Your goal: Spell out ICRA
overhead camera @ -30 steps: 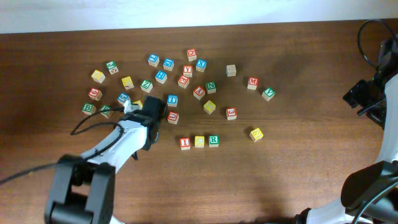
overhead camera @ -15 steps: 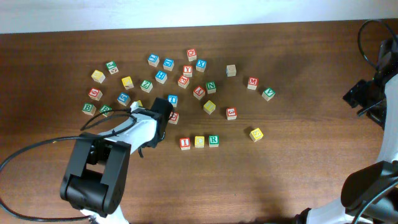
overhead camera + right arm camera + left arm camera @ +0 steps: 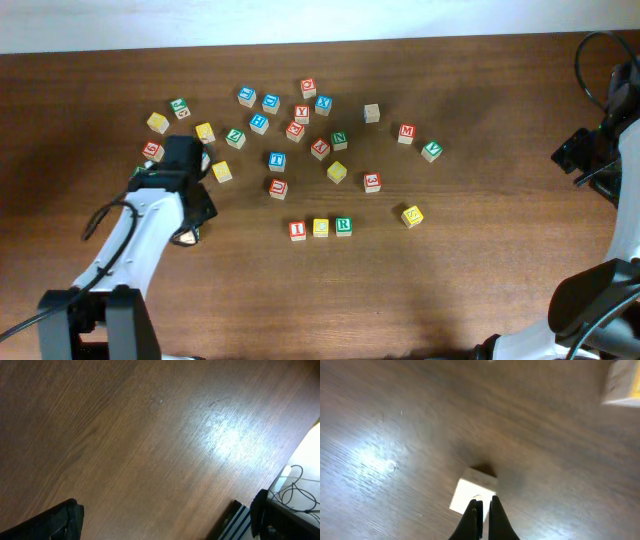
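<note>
You have this on the worktop [image 3: 480, 260]:
- Left end effector [image 3: 484, 504]: clenched on nothing, tips over a blurred pale cube [image 3: 469, 494].
- Right end effector [image 3: 167, 505]: spread wide, holding nothing.
- I cube [image 3: 297, 230], C cube [image 3: 320, 228], R cube [image 3: 343, 225]: side by side in one row.
- A cube [image 3: 320, 148]: apart from that row, among the scattered cubes.

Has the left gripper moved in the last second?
Yes. In the overhead view the left gripper has swung leftward, away from the blue T cube, toward the red cube at the cluster's left edge.
</note>
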### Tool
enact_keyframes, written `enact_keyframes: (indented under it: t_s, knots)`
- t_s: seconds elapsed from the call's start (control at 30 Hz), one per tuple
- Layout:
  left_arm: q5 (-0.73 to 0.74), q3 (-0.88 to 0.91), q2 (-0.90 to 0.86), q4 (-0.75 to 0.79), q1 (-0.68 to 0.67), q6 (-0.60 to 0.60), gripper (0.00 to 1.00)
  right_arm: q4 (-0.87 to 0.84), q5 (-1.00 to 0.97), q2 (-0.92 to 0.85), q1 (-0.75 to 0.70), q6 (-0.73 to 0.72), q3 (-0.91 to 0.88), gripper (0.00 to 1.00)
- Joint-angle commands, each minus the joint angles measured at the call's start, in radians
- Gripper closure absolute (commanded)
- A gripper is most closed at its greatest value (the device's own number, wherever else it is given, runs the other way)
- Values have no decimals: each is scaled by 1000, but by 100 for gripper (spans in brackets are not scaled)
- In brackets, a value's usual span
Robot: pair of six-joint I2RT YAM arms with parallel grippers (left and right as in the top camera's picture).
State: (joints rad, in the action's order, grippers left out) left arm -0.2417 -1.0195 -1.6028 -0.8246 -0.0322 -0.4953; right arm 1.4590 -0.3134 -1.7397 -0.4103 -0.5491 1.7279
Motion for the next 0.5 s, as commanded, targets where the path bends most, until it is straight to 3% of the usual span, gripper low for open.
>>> enact_keyframes:
  t_s: [0.0, 0.47]
  knots:
    - [171, 29, -8, 4, 51, 101, 100, 0, -4, 10, -3, -6, 10, 2]
    - [141, 90, -8, 76, 119, 154, 100, 0, -4, 10, -2, -6, 10, 2]
